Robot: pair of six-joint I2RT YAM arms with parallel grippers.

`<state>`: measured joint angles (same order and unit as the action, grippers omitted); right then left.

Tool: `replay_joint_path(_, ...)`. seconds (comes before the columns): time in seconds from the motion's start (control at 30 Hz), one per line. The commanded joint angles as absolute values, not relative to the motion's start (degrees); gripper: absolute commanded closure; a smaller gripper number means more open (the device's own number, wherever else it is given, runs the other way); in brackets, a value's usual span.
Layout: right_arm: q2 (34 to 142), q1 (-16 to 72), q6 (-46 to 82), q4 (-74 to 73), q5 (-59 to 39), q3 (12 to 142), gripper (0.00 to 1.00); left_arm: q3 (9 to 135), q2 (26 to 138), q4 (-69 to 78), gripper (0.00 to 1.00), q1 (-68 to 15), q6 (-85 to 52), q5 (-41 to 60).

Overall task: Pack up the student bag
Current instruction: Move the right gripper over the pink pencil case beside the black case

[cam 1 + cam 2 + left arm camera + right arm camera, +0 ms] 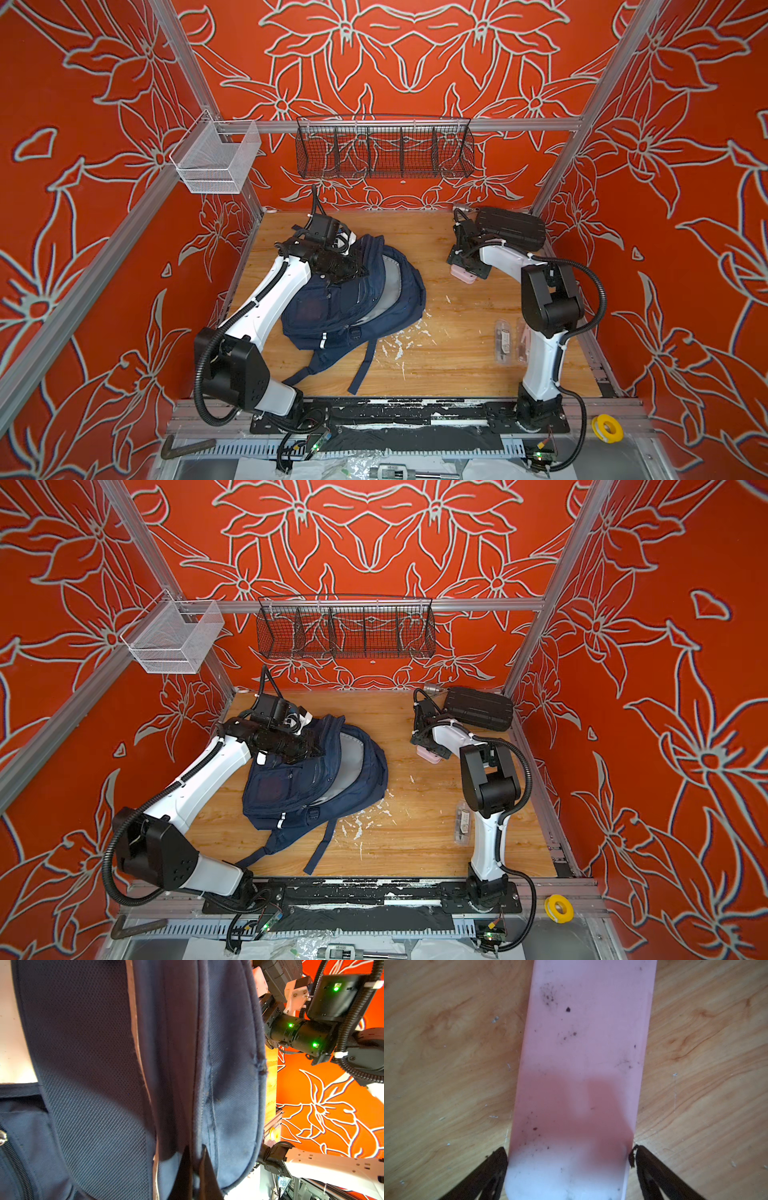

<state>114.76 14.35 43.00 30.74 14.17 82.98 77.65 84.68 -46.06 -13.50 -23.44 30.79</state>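
Navy student bag (pixel 353 303) lies on counter (pixel 457 353), left of centre, main compartment gaping, grey lining showing. Left end effector (pixel 195 1151) pinched closed on a fold of the bag's fabric. Right end effector (pixel 569 1152) spread wide, fingertips flanking pink block (pixel 583 1043) lying flat on counter.

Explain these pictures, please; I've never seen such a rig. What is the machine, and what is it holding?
Two robot arms stand at a wooden table. Two pictures look down from overhead; the others come from cameras on each wrist. On the table lie a navy backpack, a black ribbed case, a clear packet and a pink block. The left gripper is shut on the backpack's fabric. The right gripper is open, its jaws either side of the pink block.
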Motion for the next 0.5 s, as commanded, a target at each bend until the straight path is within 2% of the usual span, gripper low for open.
replay_joint_path(0.0,115.9,13.5,44.7,31.3,13.3,82.5,0.03,79.6,85.3,-46.5,1.00,-13.4,-23.0,30.8)
replay_joint_path(0.47,118.2,13.4,42.1,27.4,9.5,80.0,0.03,79.5,84.2,-47.1,1.00,-13.4,-23.4,30.3)
